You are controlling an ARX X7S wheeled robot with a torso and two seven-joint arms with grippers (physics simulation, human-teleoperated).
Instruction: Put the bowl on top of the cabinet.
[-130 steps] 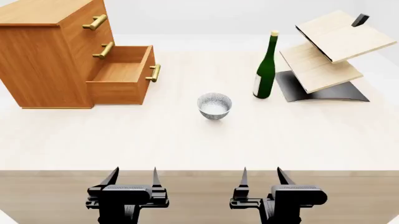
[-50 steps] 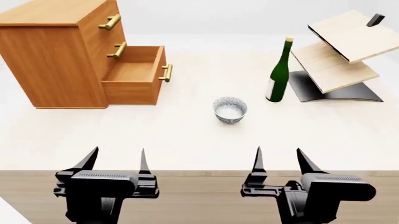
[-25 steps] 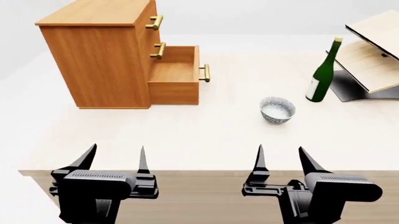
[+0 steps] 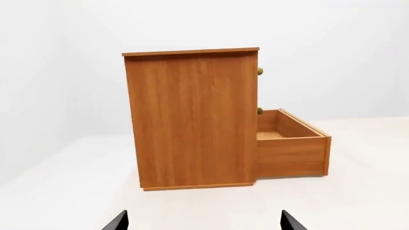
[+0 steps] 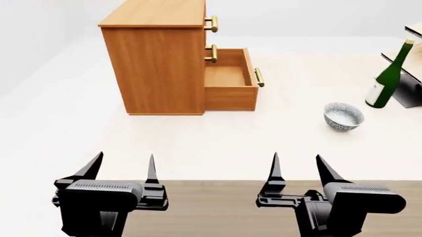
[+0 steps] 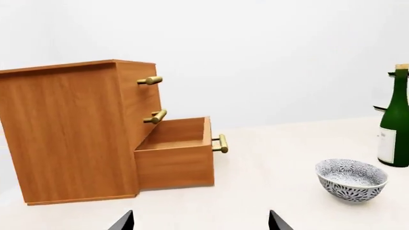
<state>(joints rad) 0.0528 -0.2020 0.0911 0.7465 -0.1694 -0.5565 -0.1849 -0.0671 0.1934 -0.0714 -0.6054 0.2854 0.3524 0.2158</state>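
Both grippers, left (image 5: 125,168) and right (image 5: 295,167), hang spread apart and empty over the bench (image 5: 197,143) edge, while the bowl (image 5: 343,116) sits upright between cabinet (image 5: 158,64) and bottle (image 5: 388,76).

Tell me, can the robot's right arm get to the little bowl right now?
Probably yes. The bowl sits alone on the table, ahead of the open right gripper and a bit to its right, with nothing between them. The bottle stands behind it, out of the way.
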